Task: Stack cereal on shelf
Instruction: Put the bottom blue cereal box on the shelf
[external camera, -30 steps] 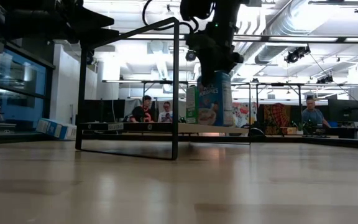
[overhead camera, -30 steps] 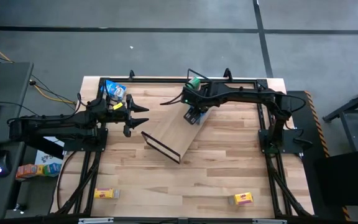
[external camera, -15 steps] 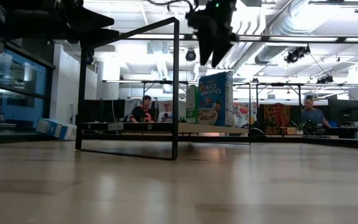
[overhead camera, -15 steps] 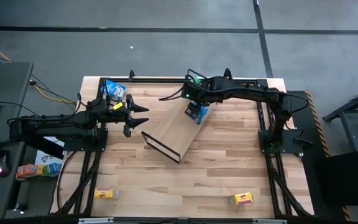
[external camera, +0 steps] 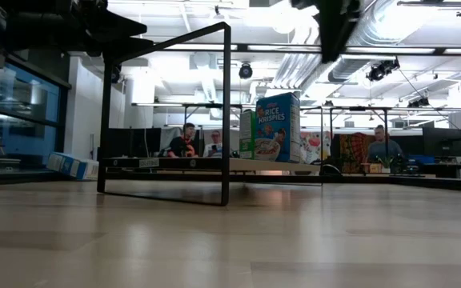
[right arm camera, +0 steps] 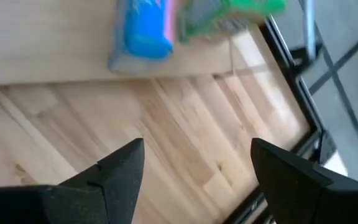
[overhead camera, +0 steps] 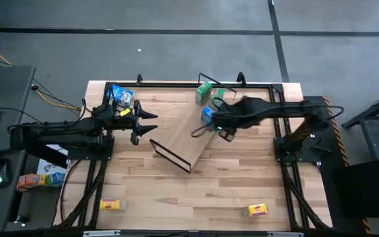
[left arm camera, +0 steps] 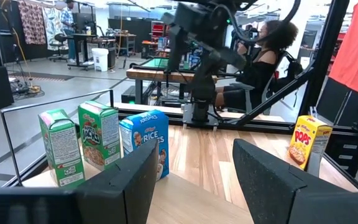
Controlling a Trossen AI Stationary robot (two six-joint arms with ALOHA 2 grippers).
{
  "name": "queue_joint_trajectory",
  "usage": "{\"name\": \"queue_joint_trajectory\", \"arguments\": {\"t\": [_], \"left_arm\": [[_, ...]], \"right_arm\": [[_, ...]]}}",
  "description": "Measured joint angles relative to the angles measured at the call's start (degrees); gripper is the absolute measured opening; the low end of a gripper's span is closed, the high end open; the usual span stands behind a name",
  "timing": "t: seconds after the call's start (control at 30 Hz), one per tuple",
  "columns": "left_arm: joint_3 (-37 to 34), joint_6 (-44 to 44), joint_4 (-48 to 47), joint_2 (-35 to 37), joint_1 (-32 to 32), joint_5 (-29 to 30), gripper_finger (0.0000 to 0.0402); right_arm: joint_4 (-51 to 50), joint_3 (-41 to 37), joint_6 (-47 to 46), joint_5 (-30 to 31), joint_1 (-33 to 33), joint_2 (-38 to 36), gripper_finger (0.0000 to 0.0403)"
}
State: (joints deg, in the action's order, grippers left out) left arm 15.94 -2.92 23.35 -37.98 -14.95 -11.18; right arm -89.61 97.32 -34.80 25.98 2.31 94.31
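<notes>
The shelf lies slantwise mid-table, a light board with black wire ends. Two green cereal boxes and one blue box stand upright on its far end; the low view shows the blue box on the board. My right gripper hovers open beside the blue box, touching nothing. My left gripper waits open at the shelf's left. Another blue box lies at the far left. Two yellow boxes sit by the near edge.
A black frame rims the tabletop's far edge and sides. The shelf's wire end stands tall in the low view. Bare planks stretch between the shelf and the yellow boxes. People sit at desks in the room beyond the table.
My right gripper has risen off the top of the blue box, leaving it upright on the shelf beside the green ones. It then swung toward the table's right side, out past the box. The left arm kept still.
</notes>
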Motion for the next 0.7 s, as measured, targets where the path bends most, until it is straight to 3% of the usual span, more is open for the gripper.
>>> {"name": "queue_joint_trajectory", "arguments": {"t": [0.13, 0.27, 0.43, 0.6, 0.7], "left_arm": [[0.00, 0.02, 0.04, -0.02, 0.00, 0.00, 0.0198], [0.00, 0.04, 0.07, -0.01, 0.00, 0.00, 0.0198], [0.00, 0.04, 0.11, 0.00, 0.01, 0.00, 0.0198], [0.00, 0.14, 0.09, -0.01, -0.01, 0.00, 0.0198], [0.00, 0.15, 0.08, -0.02, -0.01, 0.00, 0.0198]], "right_arm": [[1.68, -9.01, -8.90, 2.80, 2.53, -8.18, 0.0264], [13.23, -21.70, -13.58, 6.27, 4.02, -16.30, 0.0235], [39.30, -39.59, -12.28, 8.29, 3.51, -22.29, 0.0154], [60.06, -52.05, -8.48, 9.60, 0.97, -22.25, 0.0034], [68.83, -57.30, -8.83, 13.11, -0.98, -22.08, 0.0012]]}}
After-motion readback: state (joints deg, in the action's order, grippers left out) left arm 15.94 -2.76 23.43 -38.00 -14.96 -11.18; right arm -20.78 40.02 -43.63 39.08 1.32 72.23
